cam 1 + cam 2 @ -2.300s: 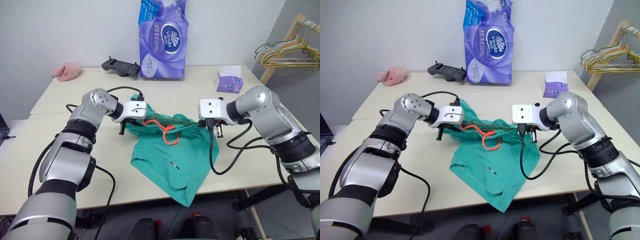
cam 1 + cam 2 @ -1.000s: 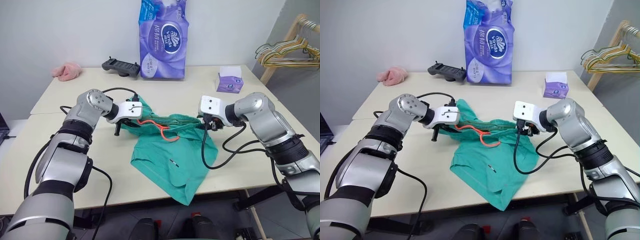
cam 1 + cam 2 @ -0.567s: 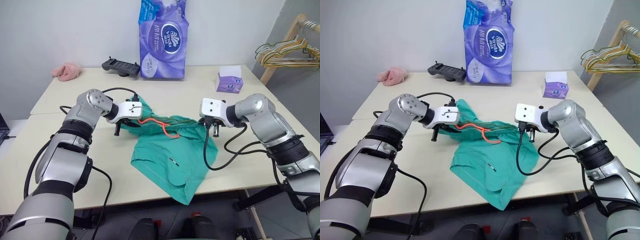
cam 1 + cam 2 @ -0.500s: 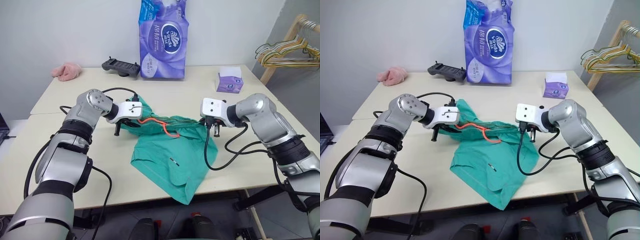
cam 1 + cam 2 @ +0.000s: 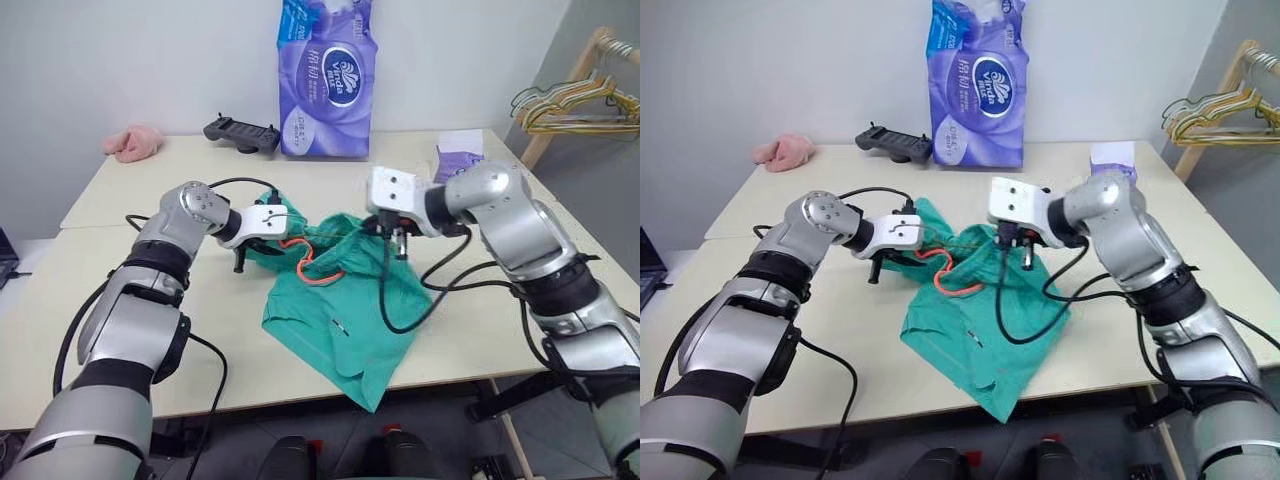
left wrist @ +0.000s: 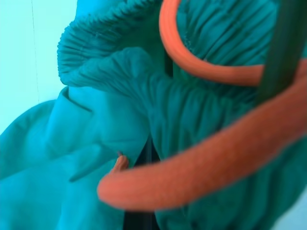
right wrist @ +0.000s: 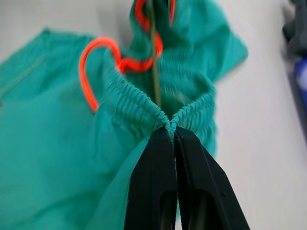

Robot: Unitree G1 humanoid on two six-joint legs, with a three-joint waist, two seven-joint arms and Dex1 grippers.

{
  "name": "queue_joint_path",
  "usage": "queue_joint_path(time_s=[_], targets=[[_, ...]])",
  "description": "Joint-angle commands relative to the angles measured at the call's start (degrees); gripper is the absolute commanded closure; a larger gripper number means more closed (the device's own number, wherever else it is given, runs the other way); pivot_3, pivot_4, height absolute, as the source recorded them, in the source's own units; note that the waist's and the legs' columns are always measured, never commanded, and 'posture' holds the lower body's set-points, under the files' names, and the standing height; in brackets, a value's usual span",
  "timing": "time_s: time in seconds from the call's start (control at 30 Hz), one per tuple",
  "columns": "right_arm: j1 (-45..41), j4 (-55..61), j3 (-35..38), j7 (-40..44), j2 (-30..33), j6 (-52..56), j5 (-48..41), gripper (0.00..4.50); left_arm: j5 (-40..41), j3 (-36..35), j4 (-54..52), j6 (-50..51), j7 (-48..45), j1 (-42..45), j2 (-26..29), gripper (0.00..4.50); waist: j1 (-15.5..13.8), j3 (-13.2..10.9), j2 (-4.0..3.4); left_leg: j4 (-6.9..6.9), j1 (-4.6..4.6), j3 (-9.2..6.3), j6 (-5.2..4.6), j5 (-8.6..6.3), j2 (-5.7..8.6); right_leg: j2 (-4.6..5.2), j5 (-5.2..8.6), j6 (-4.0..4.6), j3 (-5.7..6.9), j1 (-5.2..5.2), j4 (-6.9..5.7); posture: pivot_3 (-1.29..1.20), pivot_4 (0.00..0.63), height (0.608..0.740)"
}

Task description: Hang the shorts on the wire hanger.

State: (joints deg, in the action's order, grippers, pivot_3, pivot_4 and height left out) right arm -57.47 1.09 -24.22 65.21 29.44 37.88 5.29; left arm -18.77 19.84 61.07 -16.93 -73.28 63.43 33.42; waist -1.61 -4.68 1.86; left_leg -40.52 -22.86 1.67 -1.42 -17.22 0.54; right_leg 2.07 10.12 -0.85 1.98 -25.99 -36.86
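Note:
The teal-green shorts (image 5: 345, 305) lie on the table (image 5: 140, 330), one leg drooping over its front edge. Their orange drawstring (image 5: 305, 268) loops below the gathered waistband. The thin dark wire hanger (image 7: 154, 62) runs along inside the waistband, and its hook (image 5: 272, 204) rises by my left wrist. My left gripper (image 5: 241, 260) is at the left end of the waistband; in the left wrist view a dark wire (image 6: 144, 158) stands off to the right of its fingers, and it seems shut on the waistband. My right gripper (image 7: 171, 130) is shut on a pinch of the waistband, lifted above the table.
A purple tissue pack (image 5: 325, 75), a black controller (image 5: 241, 133) and a pink cloth (image 5: 133, 142) sit along the back. A small purple box (image 5: 452, 150) is behind my right arm. A rack of hangers (image 5: 575, 100) stands at the right. My right arm's black cable (image 5: 395, 305) loops over the shorts.
My right gripper has shut on the waistband and carried it left and up toward the left gripper, bunching the waistband. The drawstring loop has sagged. The left gripper stayed put.

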Motion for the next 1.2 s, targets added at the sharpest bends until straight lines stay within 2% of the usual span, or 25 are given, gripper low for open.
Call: queue_joint_path(time_s=[0.03, 0.13, 0.4, 0.67, 1.2], targets=[[-1.2, -2.0, 0.4, -2.8, -1.2, -1.1, 0.6, 4.44, 0.3, -0.4, -0.9, -0.6, 0.3, 1.9, 0.3, 4.50, 0.0, 0.0, -0.01, 0.00, 0.00, 0.00, 0.00, 0.00, 0.02, 0.01, 0.00, 0.00, -0.01, 0.00, 0.00, 0.08, 0.054, 0.740], [-0.5, -3.4, -0.3, -3.5, -1.7, -2.3, 1.0, 4.44, 0.3, -0.5, -0.8, -0.7, 0.4, 1.9, 0.4, 4.50, 0.1, 0.0, -0.01, 0.00, 0.00, 0.00, 0.00, 0.00, 0.00, 0.00, 0.00, 0.00, 0.00, -0.02, -0.01, 0.09, 0.052, 0.740], [4.5, -2.8, -5.2, 0.2, 2.2, -6.8, 3.1, 4.44, 0.1, -0.8, -0.7, -1.2, 1.0, 1.6, 1.0, 4.50, 0.1, 0.0, 0.00, 0.00, 0.00, 0.02, 0.00, 0.00, 0.00, 0.00, 0.00, 0.00, -0.01, -0.02, -0.01, 0.10, 0.041, 0.740], [2.6, -4.2, -4.7, -0.6, -1.3, -5.9, 3.2, 4.44, -0.2, -1.1, -0.6, -1.3, 1.9, 1.6, 0.1, 4.50, 0.1, 0.0, 0.00, 0.01, 0.00, 0.02, 0.00, 0.00, -0.03, -0.05, 0.00, 0.00, -0.02, -0.03, -0.02, 0.10, 0.033, 0.740], [2.0, 3.5, -5.0, 4.9, -1.0, -1.2, 1.5, 4.44, -0.4, -1.1, 0.0, -1.7, 2.7, 2.1, -0.1, 4.50, 0.0, 0.0, 0.01, 0.00, 0.00, 0.01, 0.01, 0.00, -0.01, -0.03, 0.00, 0.00, -0.01, -0.02, -0.03, 0.09, 0.034, 0.740]])
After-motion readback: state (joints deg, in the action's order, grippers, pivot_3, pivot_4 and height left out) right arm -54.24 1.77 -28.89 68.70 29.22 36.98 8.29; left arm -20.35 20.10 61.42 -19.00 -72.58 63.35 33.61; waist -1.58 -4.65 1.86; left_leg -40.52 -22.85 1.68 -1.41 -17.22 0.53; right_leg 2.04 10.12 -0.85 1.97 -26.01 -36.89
